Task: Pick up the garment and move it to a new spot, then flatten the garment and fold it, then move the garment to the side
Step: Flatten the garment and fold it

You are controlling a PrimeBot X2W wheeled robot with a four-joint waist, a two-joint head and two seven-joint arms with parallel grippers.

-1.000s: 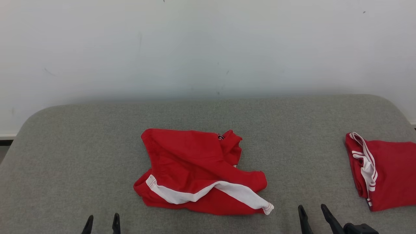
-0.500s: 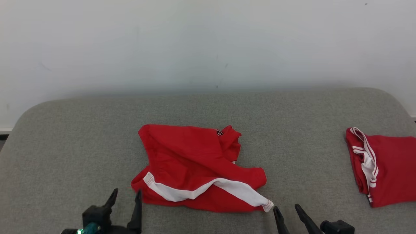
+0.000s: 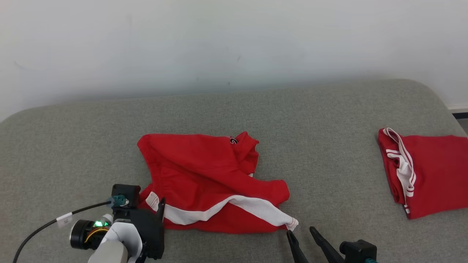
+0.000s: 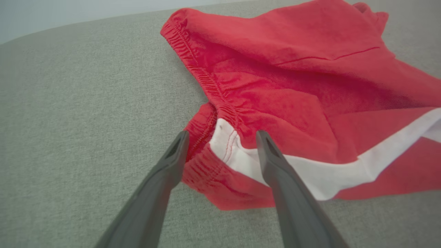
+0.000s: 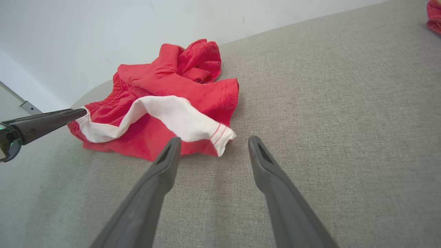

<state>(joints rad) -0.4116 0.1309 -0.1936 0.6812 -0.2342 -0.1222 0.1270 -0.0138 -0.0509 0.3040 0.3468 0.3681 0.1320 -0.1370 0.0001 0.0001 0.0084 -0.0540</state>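
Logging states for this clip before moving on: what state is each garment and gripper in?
red shorts: crumpled, unfolded, lying on the grey cushion, ungripped.
second red garment: folded, near the cushion's right edge.
left gripper: open, straddling the shorts' waistband corner.
right gripper: open, empty, just short of the white stripe end.

The garment (image 3: 204, 171) is showing red with a white band; the second garment (image 3: 435, 171) is showing red with white stripes; the cushion (image 3: 329, 120) is showing grey.
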